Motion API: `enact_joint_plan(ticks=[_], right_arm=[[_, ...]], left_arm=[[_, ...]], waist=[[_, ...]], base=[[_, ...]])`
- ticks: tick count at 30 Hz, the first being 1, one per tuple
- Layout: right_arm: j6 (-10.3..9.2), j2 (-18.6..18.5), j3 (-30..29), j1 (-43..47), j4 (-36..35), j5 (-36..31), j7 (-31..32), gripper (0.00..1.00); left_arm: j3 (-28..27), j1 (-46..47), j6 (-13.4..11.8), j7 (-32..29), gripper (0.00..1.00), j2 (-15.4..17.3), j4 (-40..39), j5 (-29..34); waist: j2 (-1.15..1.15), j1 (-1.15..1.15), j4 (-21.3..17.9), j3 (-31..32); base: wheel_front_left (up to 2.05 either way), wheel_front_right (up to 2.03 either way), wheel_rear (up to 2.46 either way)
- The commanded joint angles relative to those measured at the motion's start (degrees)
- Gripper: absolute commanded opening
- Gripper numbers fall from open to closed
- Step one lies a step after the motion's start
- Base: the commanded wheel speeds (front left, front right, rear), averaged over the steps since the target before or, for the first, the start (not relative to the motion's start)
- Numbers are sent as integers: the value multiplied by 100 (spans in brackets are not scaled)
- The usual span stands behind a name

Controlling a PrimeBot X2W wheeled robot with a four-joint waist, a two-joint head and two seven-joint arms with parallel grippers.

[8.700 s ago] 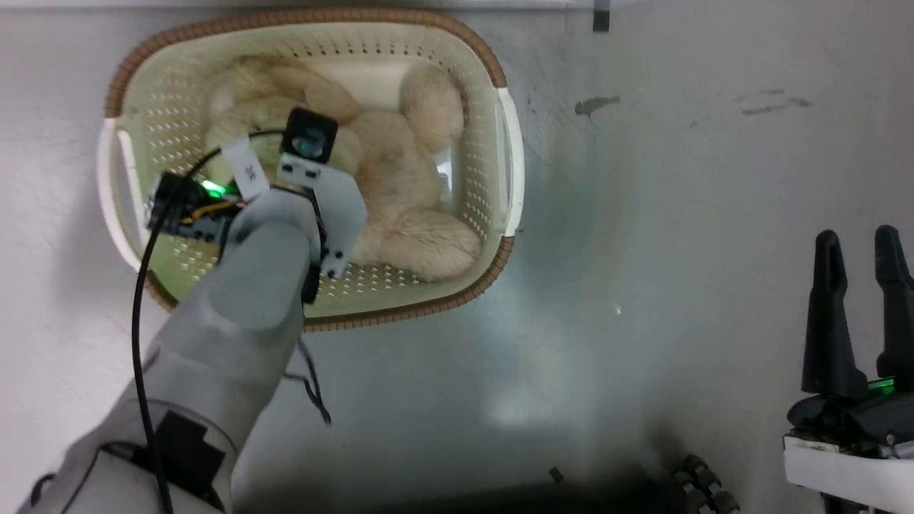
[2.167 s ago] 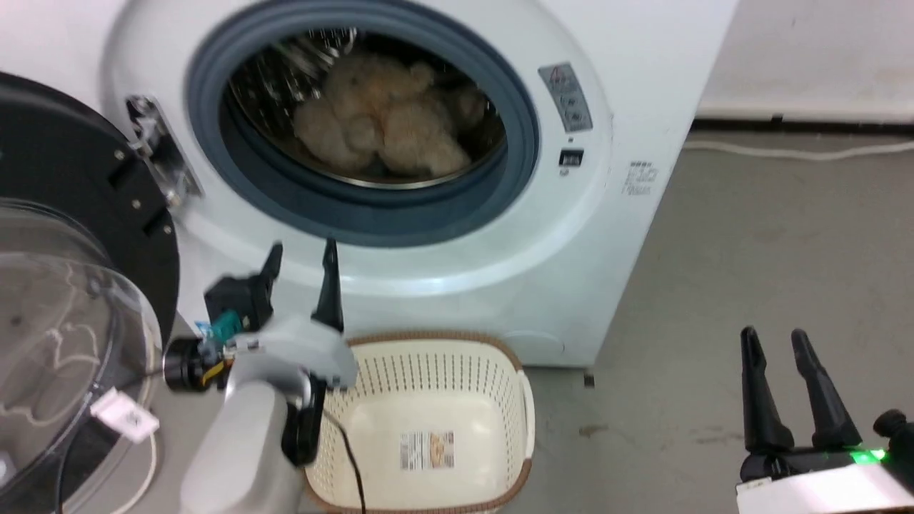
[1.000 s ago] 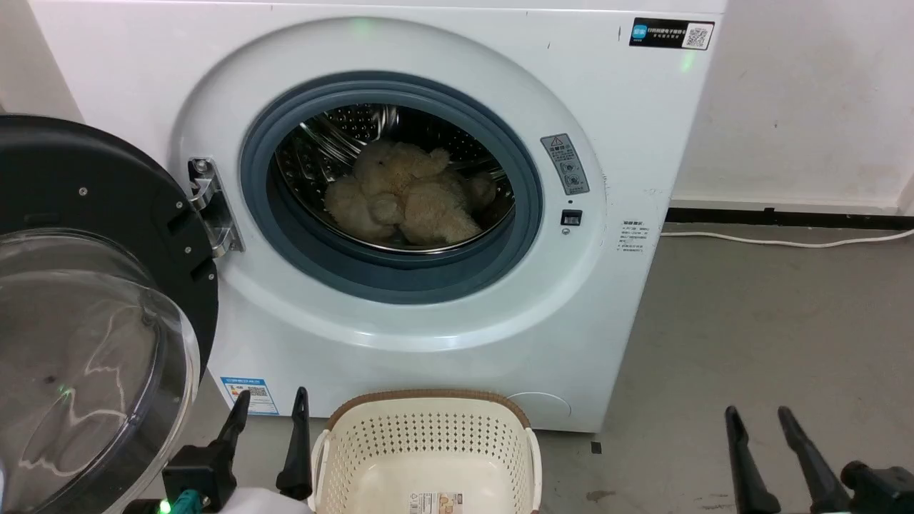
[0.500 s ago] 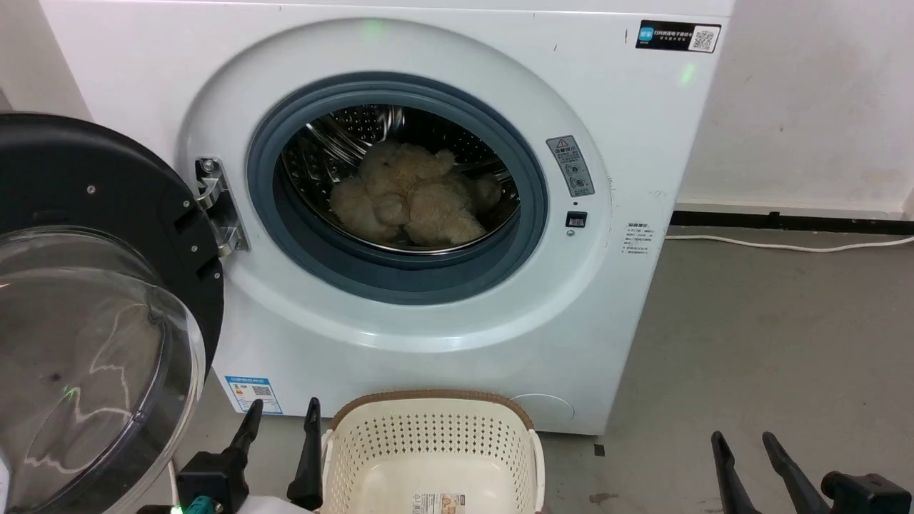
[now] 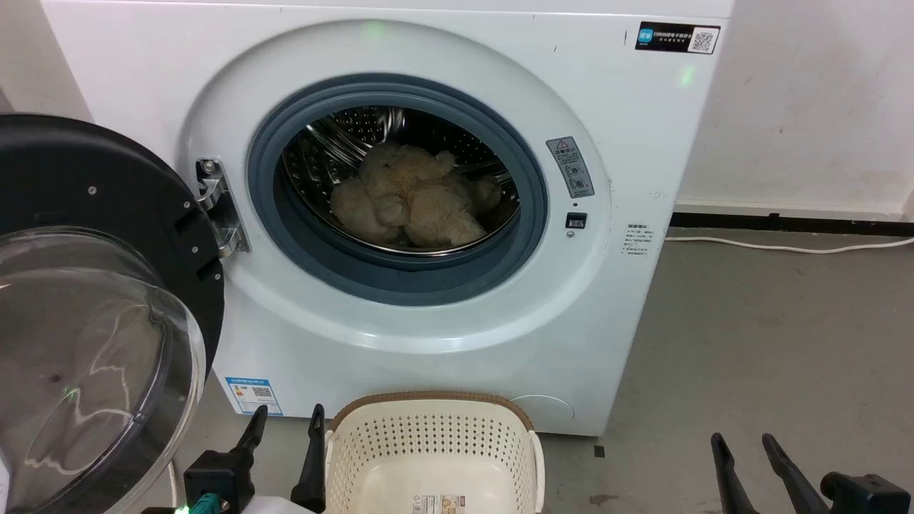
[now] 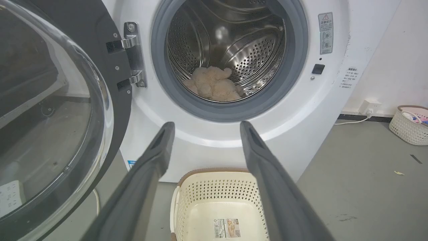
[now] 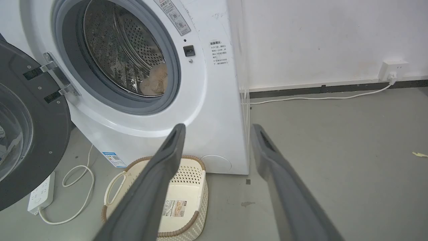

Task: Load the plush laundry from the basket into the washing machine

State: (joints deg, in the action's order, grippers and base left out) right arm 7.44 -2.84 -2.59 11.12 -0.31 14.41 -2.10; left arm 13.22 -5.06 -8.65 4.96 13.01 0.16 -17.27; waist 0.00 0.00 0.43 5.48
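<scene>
Front view of the washing machine (image 5: 643,178). Its black-rimmed clear door (image 5: 107,343) stands swung open on the hinge at the left of the opening, as the head view shows it. The plush laundry (image 5: 410,200) lies inside the machine, at the bottom of the perforated steel drum (image 6: 254,57), behind the grey seal (image 5: 400,282). The basket (image 5: 428,428) stands on the floor (image 5: 771,343) directly in front of the machine, below the opening. The label (image 6: 226,228) on its bare bottom is exposed. Whether the basket touches the front panel cannot be told.

The left end effector (image 5: 289,410) hangs in front of the machine's lower front, just beside the basket's left rim. Its fingers are apart and grip nothing. The right end effector (image 5: 742,439) hangs over the floor in front of the machine's right corner, well apart from the basket. Its fingers are likewise apart and grip nothing.

A white cable (image 5: 785,247) runs along the wall base to the right of the machine. A power strip (image 7: 41,195) lies on the floor under the open door. A second small basket (image 6: 409,127) stands by the wall, far to the machine's right.
</scene>
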Motion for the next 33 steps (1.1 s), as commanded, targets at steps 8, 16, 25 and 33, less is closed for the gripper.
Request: enact_joint_plan(ticks=[8, 16, 25, 33], right_arm=[[5, -4, 27, -41, 9, -11, 13, 100], [0, 0, 20, -9, 2, -9, 1, 0], [0, 0, 37, -88, 4, -112, 16, 0], [1, -1, 53, -159, 6, -205, 30, 0]], left_arm=[[-19, -80, -49, 31, 100, -16, -26, -80], [-9, 4, -19, 9, 0, -10, 0, -45], [-104, 40, 45, -28, 0, -82, -1, 83], [-189, 73, 102, -60, 0, -147, -2, 197]], waist=[[0, 0, -6, 18], [0, 0, -10, 19], [0, 0, -12, -22], [0, 0, -14, -58]], base=[[0, 0, 0], [0, 0, 0], [0, 0, 0], [0, 0, 0]])
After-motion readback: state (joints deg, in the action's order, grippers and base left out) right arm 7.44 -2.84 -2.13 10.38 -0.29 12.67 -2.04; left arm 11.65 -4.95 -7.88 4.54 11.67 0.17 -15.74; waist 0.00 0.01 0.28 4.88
